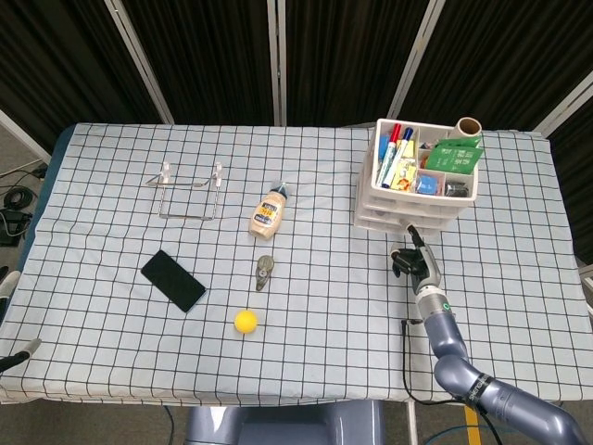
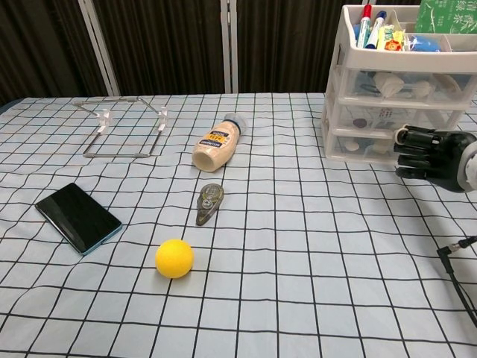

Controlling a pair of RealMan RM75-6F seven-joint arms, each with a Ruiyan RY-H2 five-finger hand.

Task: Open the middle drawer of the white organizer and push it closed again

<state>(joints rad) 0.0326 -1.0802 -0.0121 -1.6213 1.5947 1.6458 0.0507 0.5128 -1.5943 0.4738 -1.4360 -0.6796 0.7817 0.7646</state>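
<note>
The white organizer [image 1: 408, 209] [image 2: 350, 112] stands at the right rear of the table, with its three clear-fronted drawers all pushed in. The middle drawer [image 2: 373, 118] sits flush with the others. My right hand [image 1: 414, 262] [image 2: 431, 154] hovers just in front of the drawer fronts, level with the lower two drawers, fingers curled in with nothing in them. One finger reaches toward the organizer's base in the head view; contact cannot be made out. Only two separate fingertips of my left hand [image 1: 17, 354] show at the lower left edge, holding nothing.
On the checked cloth lie a sauce bottle [image 1: 267, 212], a correction-tape dispenser [image 1: 265, 272], a yellow ball [image 1: 246, 321], a black phone [image 1: 173, 279] and a clear stand [image 1: 190, 190]. Pens and boxes fill the organizer's top tray [image 1: 426, 162]. A black cable [image 2: 458, 257] trails below my right wrist.
</note>
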